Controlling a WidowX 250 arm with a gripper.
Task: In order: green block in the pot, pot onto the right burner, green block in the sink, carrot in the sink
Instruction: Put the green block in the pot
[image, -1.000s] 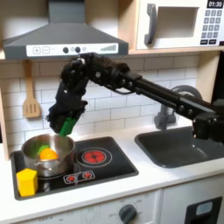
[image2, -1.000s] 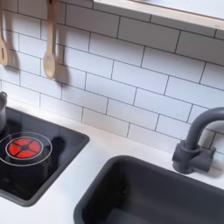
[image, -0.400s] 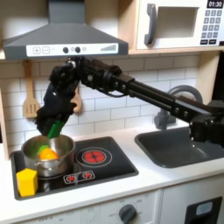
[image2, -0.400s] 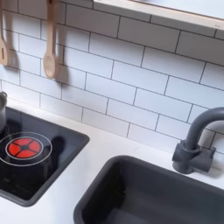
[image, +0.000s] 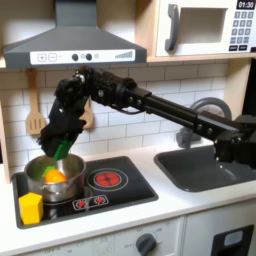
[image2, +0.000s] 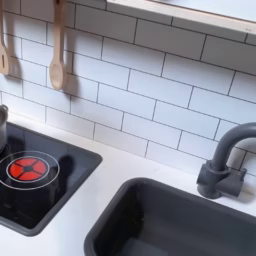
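In the first exterior view my gripper (image: 63, 151) hangs just above the pot (image: 62, 192), shut on the green block (image: 67, 145). The steel pot stands on the left burner of the black stove. Inside it lies the orange carrot (image: 54, 176). The block is above the pot's right half and clear of its rim. The dark grey sink (image: 205, 170) lies at the first exterior view's right, far from the gripper. The sink (image2: 135, 215) fills the lower right of the second exterior view.
A yellow block (image: 31, 207) sits on the stove's front left corner. The right burner (image: 107, 180) glows red and bare; the burner (image2: 25, 168) also shows in the second exterior view. Wooden utensils (image2: 57, 50) hang on the tiles. A dark faucet (image2: 226, 158) stands behind the sink.
The arm has swung left and a little down with the green block, from above the pot's right edge to over the pot. The pot, carrot and yellow block have stayed put.
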